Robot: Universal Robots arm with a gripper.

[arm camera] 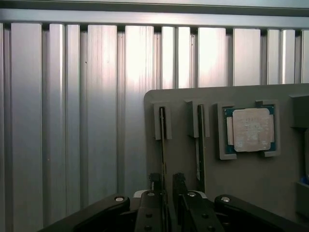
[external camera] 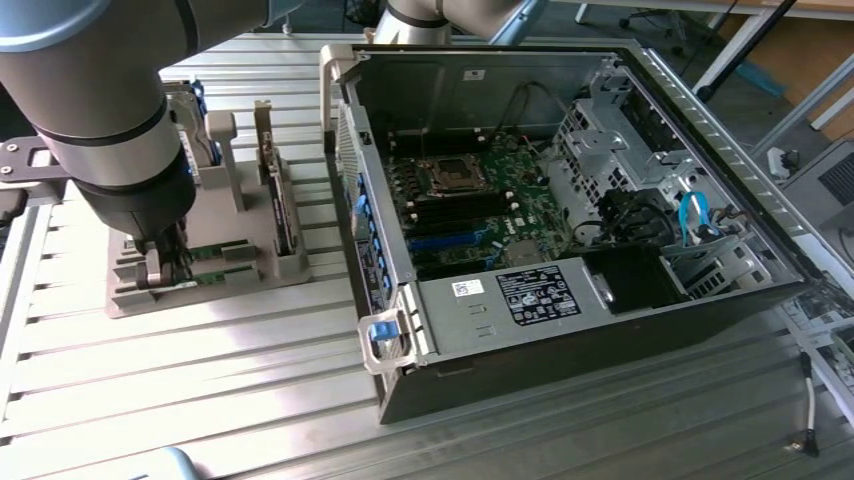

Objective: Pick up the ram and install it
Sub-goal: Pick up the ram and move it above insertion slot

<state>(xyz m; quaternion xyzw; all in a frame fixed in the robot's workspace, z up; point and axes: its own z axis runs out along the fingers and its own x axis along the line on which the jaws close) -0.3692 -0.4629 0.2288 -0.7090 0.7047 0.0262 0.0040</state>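
The gripper (arm camera: 166,186) is down at the tray (arm camera: 251,188). Its jaws stand only a little apart, one on each side of the ram (arm camera: 163,140). The ram sits on edge in its slot in the tray. A sliver of gap shows between the stick and one finger (arm camera: 179,182), so the ram is straddled, not clamped. I cannot tell whether the other finger touches it.

Just beside it, in a parallel slot, a second stick (arm camera: 199,145) also stands on edge. Past that one, the processor (arm camera: 251,128) lies flat in a square pocket of the same tray, pale face up. The tray rests on the table (arm camera: 96,121), which is made of ribbed metal slats.

In the exterior view the arm (external camera: 94,110) fills the upper part of the exterior view's left and reaches straight down to the tray. Farther back on the tray a dark card (external camera: 276,200) stands upright on its edge, well clear of the gripper.

To the exterior view's right of the tray, and apart from it, the case (external camera: 534,340) lies on its side with the panel off. A blue latch (external camera: 383,335) sits on its near corner. Inside, the board (external camera: 514,190) lies flat with the socket (external camera: 447,178) toward its far end and the long dark memory slots (external camera: 454,212) beside it. A blue cable (external camera: 694,215) loops near the drive bays on the exterior view's right.
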